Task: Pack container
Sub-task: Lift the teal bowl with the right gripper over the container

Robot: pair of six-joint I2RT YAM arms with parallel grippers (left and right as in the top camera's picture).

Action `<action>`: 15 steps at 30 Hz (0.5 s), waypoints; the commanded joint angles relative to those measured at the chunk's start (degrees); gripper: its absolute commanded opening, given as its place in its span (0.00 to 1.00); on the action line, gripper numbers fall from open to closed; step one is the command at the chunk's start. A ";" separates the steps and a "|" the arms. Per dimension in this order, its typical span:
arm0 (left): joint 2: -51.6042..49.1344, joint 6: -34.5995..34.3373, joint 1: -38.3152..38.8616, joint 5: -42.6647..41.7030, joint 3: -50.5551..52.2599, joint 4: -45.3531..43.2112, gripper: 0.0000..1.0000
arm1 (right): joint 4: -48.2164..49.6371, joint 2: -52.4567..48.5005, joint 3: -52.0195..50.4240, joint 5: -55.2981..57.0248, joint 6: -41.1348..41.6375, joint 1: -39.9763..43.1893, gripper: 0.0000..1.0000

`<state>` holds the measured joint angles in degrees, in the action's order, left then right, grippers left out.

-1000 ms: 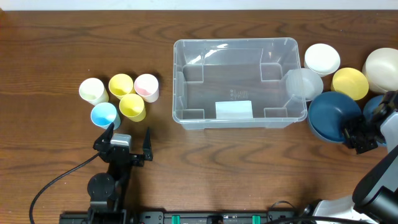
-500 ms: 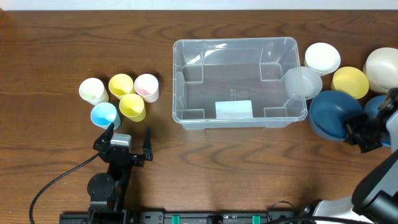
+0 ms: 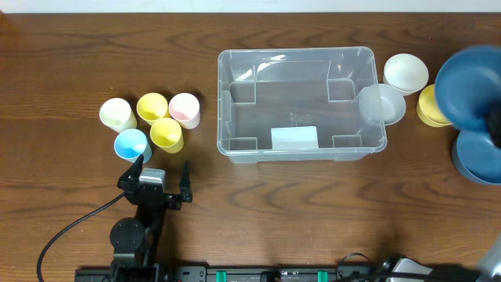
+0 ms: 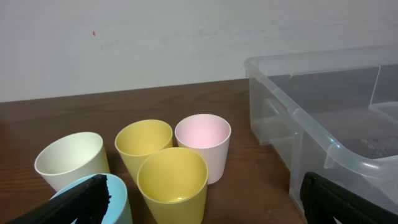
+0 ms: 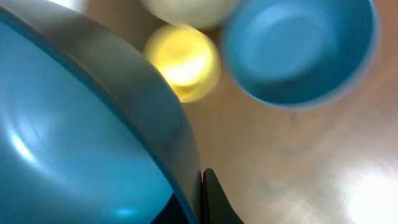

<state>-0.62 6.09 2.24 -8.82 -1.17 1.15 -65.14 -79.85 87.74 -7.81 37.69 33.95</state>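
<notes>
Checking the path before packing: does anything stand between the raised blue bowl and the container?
Between the raised blue bowl and the container sit a yellow bowl, a white bowl and a clear bowl at the container's right wall. Carried high, it should pass over them.

Five cups, six bowls, one container

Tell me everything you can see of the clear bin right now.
The container is a clear plastic rectangular bin with rounded corners, a rolled rim and moulded ridges at its inner corners. It stands upright and open on the wooden table, holding only a pale label on its floor near the robot-side wall. A small translucent bowl overlaps its right rim; contact is unclear.
</notes>
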 commanded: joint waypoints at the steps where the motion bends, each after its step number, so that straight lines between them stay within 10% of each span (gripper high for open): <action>1: 0.28 0.55 -0.35 -1.05 0.94 2.03 0.98 | 2.40 4.31 4.90 -8.66 -0.61 -4.44 0.01; 15: 0.28 0.55 -0.35 -1.05 0.94 2.03 0.98 | 19.26 -6.64 5.31 9.94 3.15 -51.89 0.01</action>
<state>-0.62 6.09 2.24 -8.84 -1.17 1.15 -46.61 -82.35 92.82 -5.06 38.87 -13.80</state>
